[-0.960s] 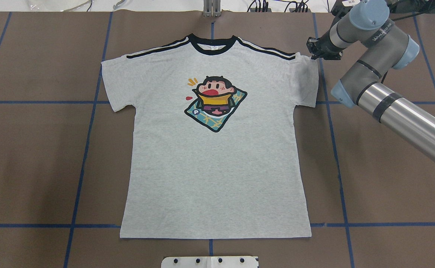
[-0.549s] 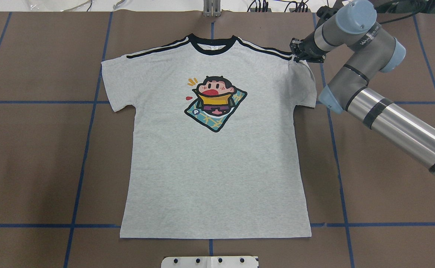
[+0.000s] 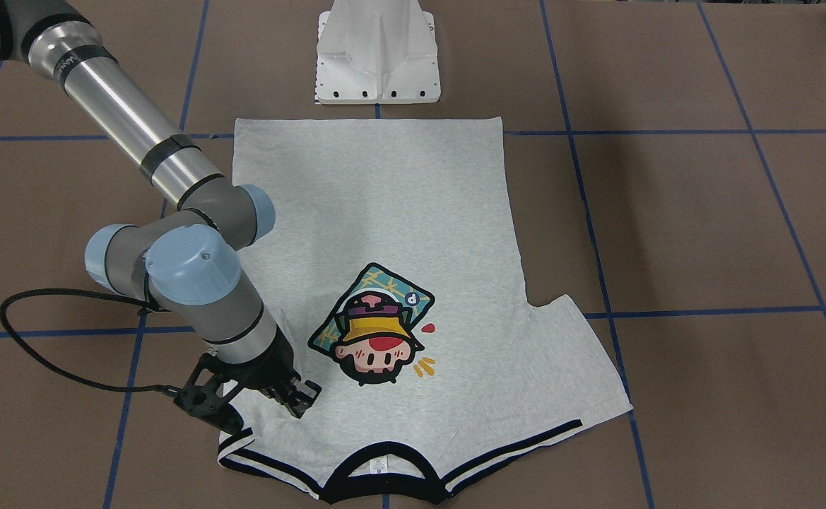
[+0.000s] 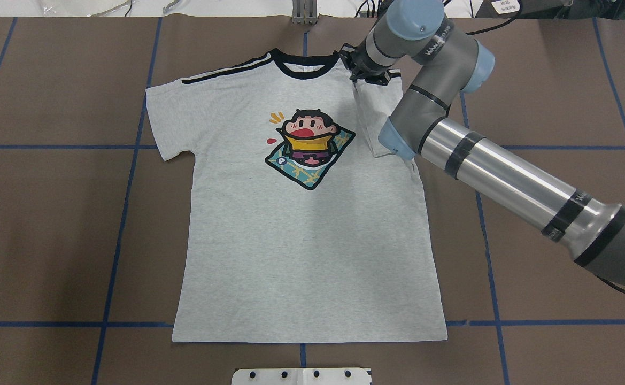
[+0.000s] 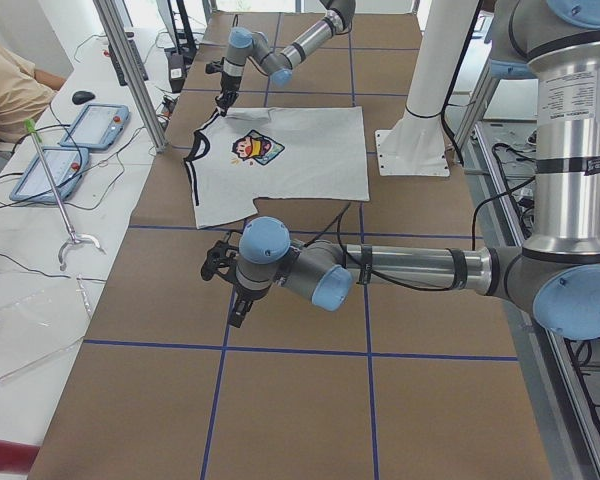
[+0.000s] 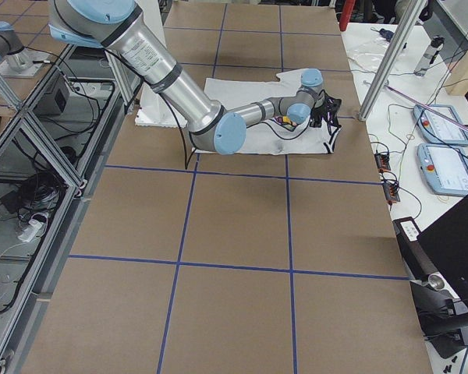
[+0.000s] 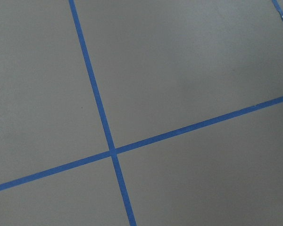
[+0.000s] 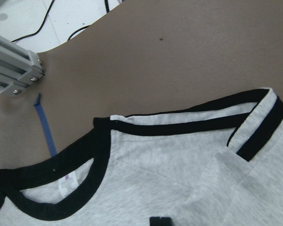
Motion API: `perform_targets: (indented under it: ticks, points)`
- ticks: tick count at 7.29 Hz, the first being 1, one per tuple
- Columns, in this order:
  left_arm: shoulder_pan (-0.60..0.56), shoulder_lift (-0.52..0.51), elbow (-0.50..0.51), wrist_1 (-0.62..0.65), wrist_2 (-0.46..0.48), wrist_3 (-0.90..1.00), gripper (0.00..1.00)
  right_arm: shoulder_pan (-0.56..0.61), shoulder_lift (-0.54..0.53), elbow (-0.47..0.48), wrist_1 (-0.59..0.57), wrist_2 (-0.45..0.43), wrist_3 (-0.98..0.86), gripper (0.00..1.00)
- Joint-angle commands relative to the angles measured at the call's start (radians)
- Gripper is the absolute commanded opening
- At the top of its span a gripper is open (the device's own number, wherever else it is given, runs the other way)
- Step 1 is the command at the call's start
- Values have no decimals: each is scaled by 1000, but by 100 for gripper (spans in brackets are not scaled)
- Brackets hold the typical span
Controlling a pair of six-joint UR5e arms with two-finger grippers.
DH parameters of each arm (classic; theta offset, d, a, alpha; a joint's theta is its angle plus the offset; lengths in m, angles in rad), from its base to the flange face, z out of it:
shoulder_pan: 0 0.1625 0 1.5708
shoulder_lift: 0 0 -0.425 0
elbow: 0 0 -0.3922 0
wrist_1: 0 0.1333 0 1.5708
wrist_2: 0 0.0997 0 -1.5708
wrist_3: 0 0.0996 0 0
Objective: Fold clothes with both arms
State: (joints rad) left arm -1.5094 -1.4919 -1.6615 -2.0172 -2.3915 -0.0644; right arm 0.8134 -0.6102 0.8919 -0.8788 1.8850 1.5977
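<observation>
Overhead view, collar (image 4: 304,72) at 12 o'clock, hem at 6 o'clock. The T-shirt (image 4: 301,256) lies face up and flat on the table (image 4: 50,224), its print (image 4: 309,147) at the chest.

The right gripper (image 4: 367,75) sits at about 1 o'clock from the print, just beside the collar. Its jaws are pinched on the sleeve (image 4: 370,115) from the 3 o'clock side, and the cloth is doubled inward over the chest, hanging slack from the grip (the right wrist view shows the striped shoulder turned back on itself). The opposite sleeve (image 4: 168,123), at 10 o'clock from the print, is spread flat and untouched.

The left gripper (image 5: 238,308) appears only in the side view, well apart from the shirt, over bare table. Its jaws are open.

Step in hand, as judged: the first sleeve fold, with the body folds not yet begun.

Next move, as judged: lower the pinched sleeve onto the chest so that its edge runs straight from 12 to 6 o'clock, then release without dragging the cloth. After that the left arm would need to come in and take the opposite sleeve at 10 o'clock.
</observation>
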Motion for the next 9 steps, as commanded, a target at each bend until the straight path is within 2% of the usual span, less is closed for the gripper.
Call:
perform_targets:
  ticks: [1,4,5,6,7,9]
  points:
    - [0,1,-3,0,0,0,100,-36,46,-82,-5,-93,22,0]
    - [0,-1,-7,2,0,-2,100,-36,44,-99,-5,-132,22,0]
    - [2,-14,-6,2,0,-58,100,-36,43,-99,-5,-142,22,54]
    - [38,-54,-4,0,0,-193,100,-36,44,-76,-5,-139,25,100]
    - [75,-115,5,0,2,-286,100,-36,43,-32,-8,-135,51,100]
    - [196,-256,64,-8,8,-490,100,-30,-128,314,-168,-89,67,100]
